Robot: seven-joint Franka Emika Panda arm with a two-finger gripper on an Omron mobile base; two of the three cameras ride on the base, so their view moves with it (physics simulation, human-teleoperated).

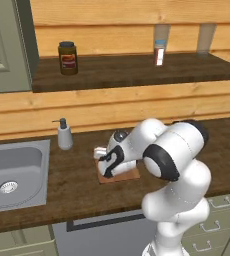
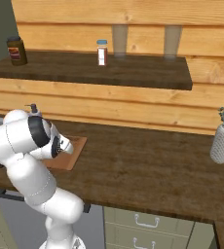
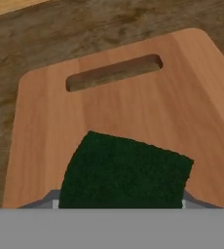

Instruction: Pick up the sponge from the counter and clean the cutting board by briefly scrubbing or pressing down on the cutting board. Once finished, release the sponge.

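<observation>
Fingers point(image 3: 121, 206) grasp the sponge point(image 3: 126, 170) over the board point(image 3: 119, 112). Press flat and firmly, stroke briefly within the edges, then release.

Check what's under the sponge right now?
The sponge sits over the cutting board, below its handle slot, held in the shut gripper. Whether it touches the board is hidden.

A kitchen: wood counter point(image 1: 77, 185) with inset steel sink point(image 1: 14, 172), soap dispenser point(image 1: 64, 134), jar shelf point(image 1: 132, 70), drawers point(image 2: 148, 226).
</observation>
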